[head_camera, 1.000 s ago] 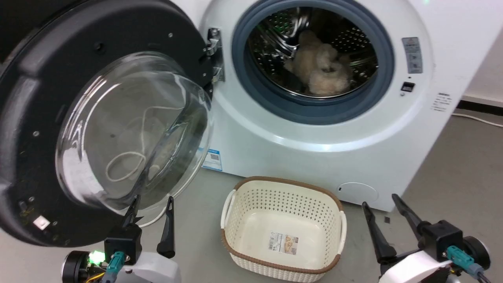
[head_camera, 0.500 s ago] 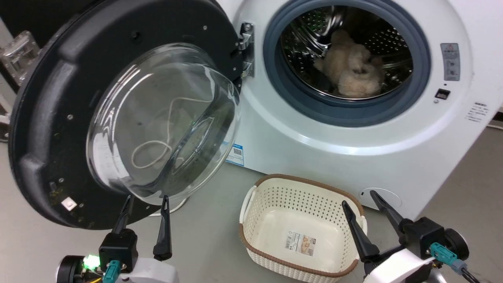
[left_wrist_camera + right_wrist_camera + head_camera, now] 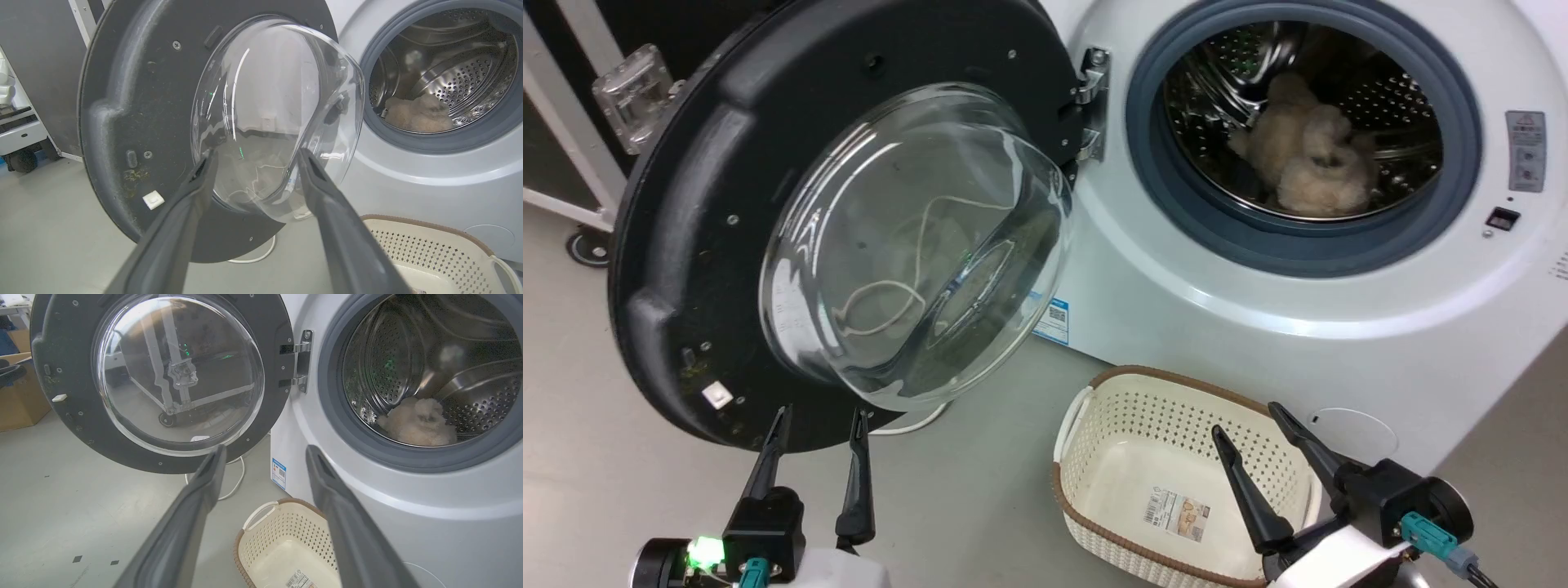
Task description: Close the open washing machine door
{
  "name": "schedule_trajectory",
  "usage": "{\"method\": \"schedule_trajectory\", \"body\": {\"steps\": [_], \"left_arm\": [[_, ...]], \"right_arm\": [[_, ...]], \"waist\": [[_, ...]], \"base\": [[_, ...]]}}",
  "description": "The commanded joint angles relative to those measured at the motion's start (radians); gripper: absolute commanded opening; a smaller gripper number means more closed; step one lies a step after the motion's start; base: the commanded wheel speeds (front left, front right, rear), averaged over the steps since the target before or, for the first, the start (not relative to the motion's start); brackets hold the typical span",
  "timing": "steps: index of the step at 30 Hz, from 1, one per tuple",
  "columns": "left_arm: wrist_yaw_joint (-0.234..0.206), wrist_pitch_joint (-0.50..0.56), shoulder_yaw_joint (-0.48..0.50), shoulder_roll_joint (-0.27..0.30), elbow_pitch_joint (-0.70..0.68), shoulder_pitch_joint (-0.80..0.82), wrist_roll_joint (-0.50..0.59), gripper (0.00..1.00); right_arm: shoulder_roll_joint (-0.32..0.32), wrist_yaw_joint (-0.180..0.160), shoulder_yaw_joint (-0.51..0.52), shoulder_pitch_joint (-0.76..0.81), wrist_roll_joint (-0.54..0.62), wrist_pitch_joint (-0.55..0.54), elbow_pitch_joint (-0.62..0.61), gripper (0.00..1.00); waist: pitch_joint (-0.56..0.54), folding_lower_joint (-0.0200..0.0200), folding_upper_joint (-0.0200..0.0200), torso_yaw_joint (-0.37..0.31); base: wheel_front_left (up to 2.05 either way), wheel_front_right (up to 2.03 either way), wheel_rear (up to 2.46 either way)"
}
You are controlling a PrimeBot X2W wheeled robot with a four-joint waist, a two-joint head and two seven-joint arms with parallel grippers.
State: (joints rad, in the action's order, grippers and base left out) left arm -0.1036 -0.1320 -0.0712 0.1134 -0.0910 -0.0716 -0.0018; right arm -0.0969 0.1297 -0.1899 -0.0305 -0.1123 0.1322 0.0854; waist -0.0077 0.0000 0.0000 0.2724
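Observation:
The washing machine door stands wide open to the left of the white machine, hung on a metal hinge. Its black inner rim and bulging clear glass bowl face me. My left gripper is open just below the door's lower edge, fingers pointing up at it and touching nothing. The left wrist view has the left gripper aimed at the glass bowl. My right gripper is open over the basket. From the right wrist, the right gripper points between the door and the machine.
A cream perforated basket with a brown rim stands on the floor before the machine. A beige fluffy item lies in the steel drum behind the grey seal. A white cable runs under the door. A black case stands behind it.
The head camera has swung left, so the door, machine and basket sit further right in the picture. Both grippers stay open and low; the right one now overlaps the basket.

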Motion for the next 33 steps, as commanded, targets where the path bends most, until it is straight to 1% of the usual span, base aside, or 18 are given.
{"method": "schedule_trajectory", "body": {"steps": [1,19,20,21,22,27,30,31,33], "left_arm": [[-0.009,-0.011,-0.004,0.009,-0.009,-0.018,-0.001,1.00],[-0.033,-0.049,-0.031,0.030,-0.020,-0.032,-0.008,1.00],[-0.032,-0.051,-0.033,0.032,-0.019,-0.033,-0.010,0.69],[-0.029,-0.053,-0.035,0.034,-0.015,-0.035,-0.013,0.11],[-0.026,-0.055,-0.036,0.036,-0.012,-0.036,-0.017,0.00],[-0.023,-0.065,-0.020,0.025,-0.032,-0.028,-0.049,0.00],[-0.018,-0.072,0.009,0.021,-0.065,-0.009,-0.073,0.00],[-0.014,-0.074,0.025,0.015,-0.078,-0.001,-0.094,0.00],[-0.001,-0.078,0.080,-0.019,-0.104,0.024,-0.192,0.00]], "right_arm": [[-0.008,0.001,-0.007,-0.017,-0.011,0.011,0.005,1.00],[-0.016,0.001,-0.041,-0.013,-0.041,0.049,0.019,1.00],[-0.016,0.001,-0.042,-0.012,-0.042,0.051,0.020,1.00],[-0.017,0.001,-0.044,-0.011,-0.043,0.053,0.020,1.00],[-0.017,0.001,-0.045,-0.010,-0.044,0.055,0.020,1.00],[-0.017,0.001,-0.047,-0.003,-0.048,0.065,0.020,1.00],[-0.013,0.001,-0.036,0.006,-0.048,0.072,0.016,1.00],[-0.010,0.001,-0.033,0.011,-0.047,0.074,0.013,1.00],[-0.005,0.001,-0.026,0.023,-0.044,0.078,0.007,1.00]], "waist": [[0.000,0.0000,0.0000,0.009],[-0.002,0.0000,0.0000,0.084],[-0.002,0.0000,0.0000,0.088],[-0.002,0.0000,0.0000,0.092],[-0.002,0.0000,0.0000,0.096],[-0.001,0.0000,0.0000,0.118],[0.001,0.0000,0.0000,0.132],[0.001,0.0000,0.0000,0.136],[0.006,0.0000,0.0000,0.146]], "base": [[0.00,0.00,0.00],[0.00,0.00,0.00],[0.00,0.00,0.00],[0.00,0.00,0.00],[0.00,0.00,0.00],[0.00,0.00,0.00],[0.00,0.00,0.00],[0.00,0.00,0.00],[0.00,0.00,0.00]]}}
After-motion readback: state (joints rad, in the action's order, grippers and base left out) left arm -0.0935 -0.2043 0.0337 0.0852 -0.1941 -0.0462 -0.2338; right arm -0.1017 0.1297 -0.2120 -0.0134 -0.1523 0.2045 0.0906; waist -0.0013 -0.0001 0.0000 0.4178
